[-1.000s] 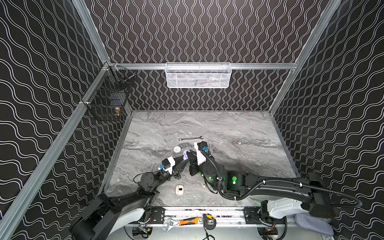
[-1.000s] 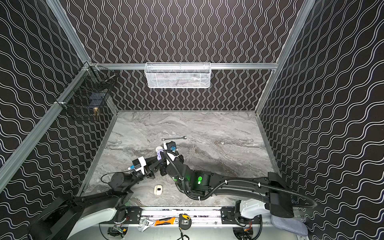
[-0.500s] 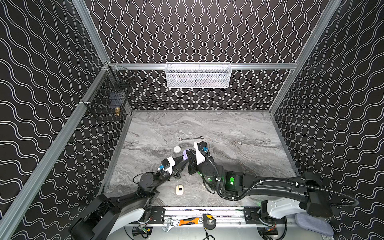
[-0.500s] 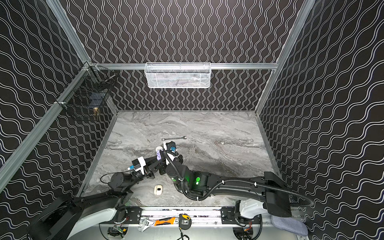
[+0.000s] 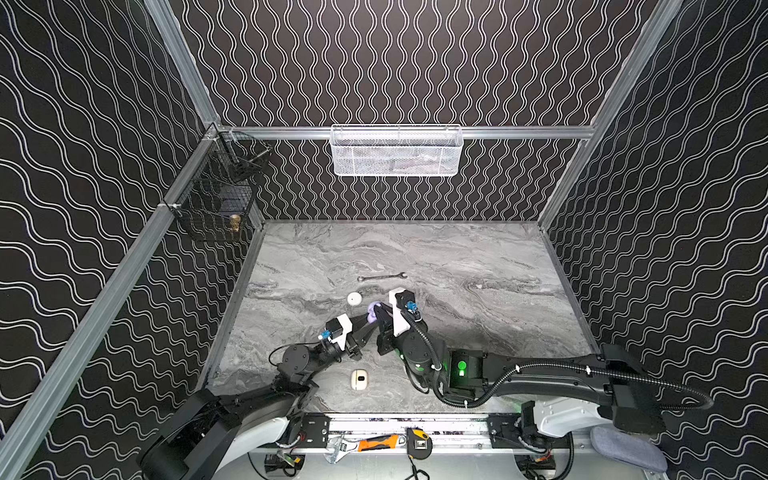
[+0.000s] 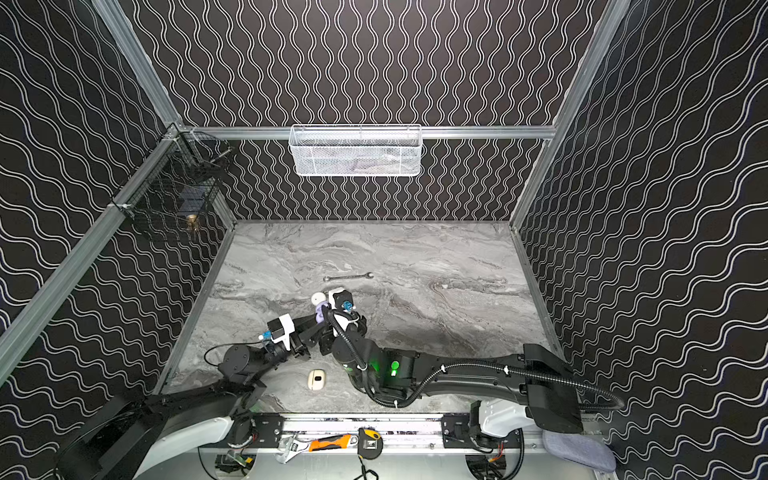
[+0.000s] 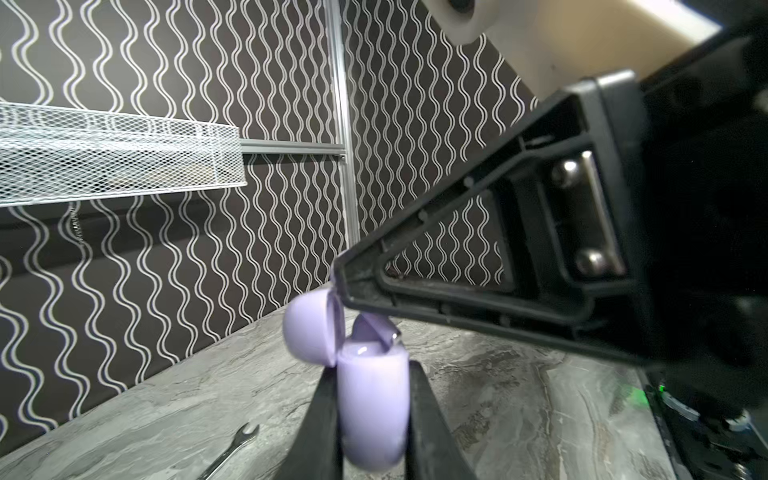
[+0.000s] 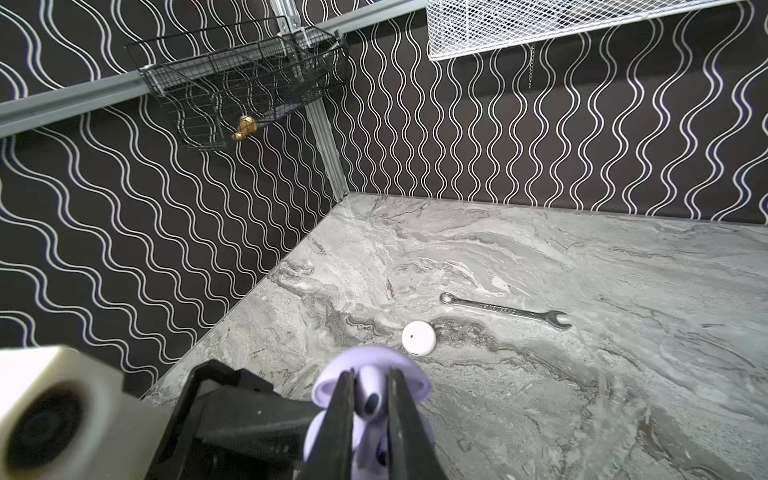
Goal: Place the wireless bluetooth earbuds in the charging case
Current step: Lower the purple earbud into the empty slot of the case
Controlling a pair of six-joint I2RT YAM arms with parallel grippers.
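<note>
The left gripper (image 7: 372, 374) holds the purple case (image 7: 372, 415) up off the gray table (image 5: 478, 257). Its two black fingers (image 7: 419, 399) press tight on the sides of the case. The case stands up and its round lid (image 7: 309, 324) is tipped open to one side. The right gripper (image 8: 372, 399) comes in from the right. Its jaws are pinched close on a small purple earbud (image 8: 370, 395). The earbud sits right at the open top of the case, and its lower part is down in the case while its upper part sticks out. In both top views the two grippers meet near the front middle of the table, with the purple case (image 5: 372, 309) between them. A small white round thing (image 5: 354, 298) lies on the table just behind the case. A slim steel wrench (image 5: 381, 276) lies flat a bit farther back. A cream oval thing (image 5: 359, 379) with a dark spot lies near the front edge, between the two arms. A white mesh basket (image 5: 395, 151) hangs on the back wall, and a black wire basket (image 5: 216, 195) hangs in the left corner.
</note>
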